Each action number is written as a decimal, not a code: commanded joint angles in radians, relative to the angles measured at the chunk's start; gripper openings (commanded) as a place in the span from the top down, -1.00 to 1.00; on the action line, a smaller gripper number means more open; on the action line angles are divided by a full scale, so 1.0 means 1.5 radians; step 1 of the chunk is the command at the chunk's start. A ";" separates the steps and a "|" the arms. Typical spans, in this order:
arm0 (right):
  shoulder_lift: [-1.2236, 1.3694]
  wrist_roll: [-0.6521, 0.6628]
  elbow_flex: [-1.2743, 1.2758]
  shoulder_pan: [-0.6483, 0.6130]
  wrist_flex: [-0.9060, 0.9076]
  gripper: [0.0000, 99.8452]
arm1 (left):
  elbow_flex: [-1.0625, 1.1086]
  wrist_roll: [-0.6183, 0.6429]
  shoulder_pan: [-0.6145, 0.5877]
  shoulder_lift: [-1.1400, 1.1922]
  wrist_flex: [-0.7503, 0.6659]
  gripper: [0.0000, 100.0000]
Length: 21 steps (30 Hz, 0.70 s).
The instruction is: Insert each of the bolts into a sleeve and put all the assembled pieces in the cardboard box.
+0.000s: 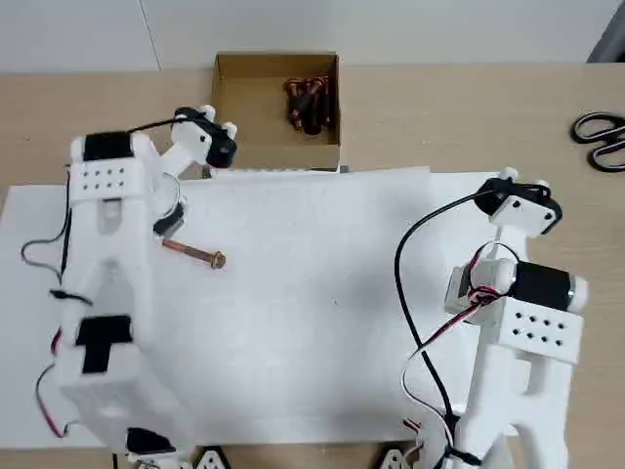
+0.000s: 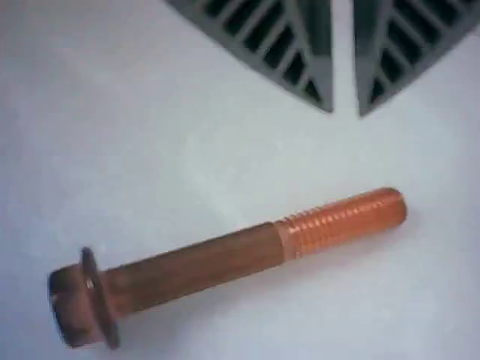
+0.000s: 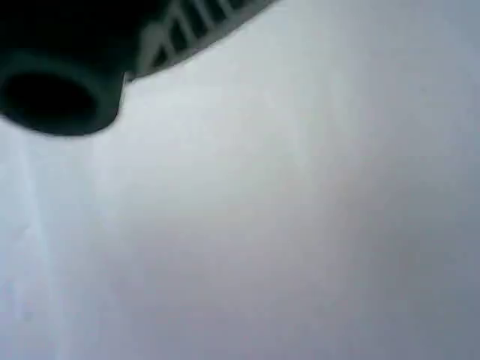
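A copper bolt (image 1: 193, 255) lies on the white foam sheet (image 1: 322, 322), with its flanged head pointing towards the middle. My left gripper (image 2: 343, 112) hovers just above the bolt's (image 2: 225, 266) threaded end. Its two ribbed fingers stand almost together with only a thin slit between them and hold nothing. In the right wrist view a black hollow sleeve (image 3: 56, 94) sits against the ribbed finger (image 3: 191, 30) of my right gripper (image 3: 127, 71), over bare foam. The cardboard box (image 1: 227, 107) at the back holds several assembled pieces (image 1: 311, 103).
The right arm (image 1: 522, 303) stands folded at the right side of the foam sheet. Black scissors (image 1: 601, 139) lie on the wooden table at the far right. The box touches the foam's back edge.
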 commanded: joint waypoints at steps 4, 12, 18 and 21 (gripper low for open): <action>-0.018 0.006 -0.005 0.006 -0.011 0.99 | -0.088 -0.111 0.000 0.019 0.033 0.87; -0.016 0.006 -0.005 0.006 -0.012 0.99 | -0.024 -0.241 0.008 0.026 0.033 0.81; -0.013 0.008 -0.005 0.006 -0.012 0.99 | 0.059 -0.331 0.026 0.026 0.032 0.81; -0.013 0.009 -0.005 0.006 -0.012 0.99 | 0.062 -0.360 0.033 0.027 0.032 0.81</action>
